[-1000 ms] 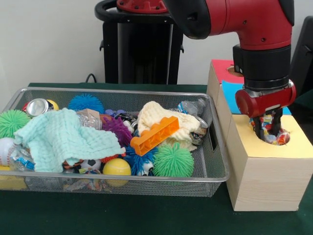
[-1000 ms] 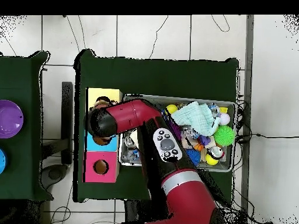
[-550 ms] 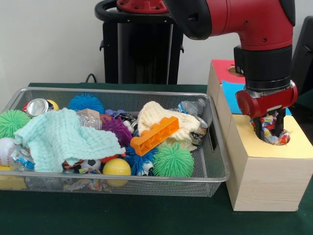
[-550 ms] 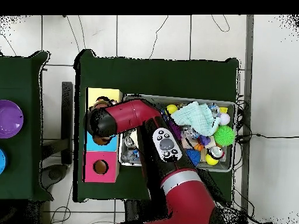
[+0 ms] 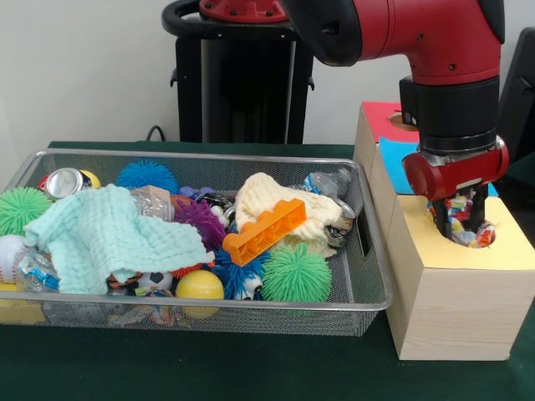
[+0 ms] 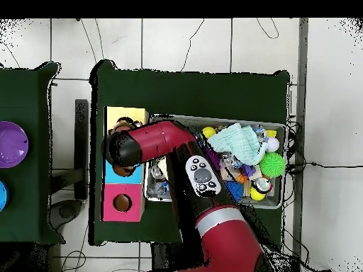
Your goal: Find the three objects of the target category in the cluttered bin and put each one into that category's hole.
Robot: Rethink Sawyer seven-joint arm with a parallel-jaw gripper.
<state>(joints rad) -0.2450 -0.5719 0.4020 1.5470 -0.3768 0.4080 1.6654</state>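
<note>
My gripper hangs over the round hole in the yellow top of the wooden box, its tips at the hole's rim. It is opening around a crumpled colourful wrapper, whose lower end reaches into the hole. From overhead, the arm's red and black wrist covers the gripper and the hole, beside the yellow section. The wire bin to the left holds the clutter.
The bin holds a mint cloth, an orange brick, a cream knit cloth, spiky balls, a yellow ball and crushed cans. Blue and red box sections lie behind the yellow one.
The gripper has stayed in place over the yellow hole. The wrapper stays between its fingers. Nothing in the bin has moved.
</note>
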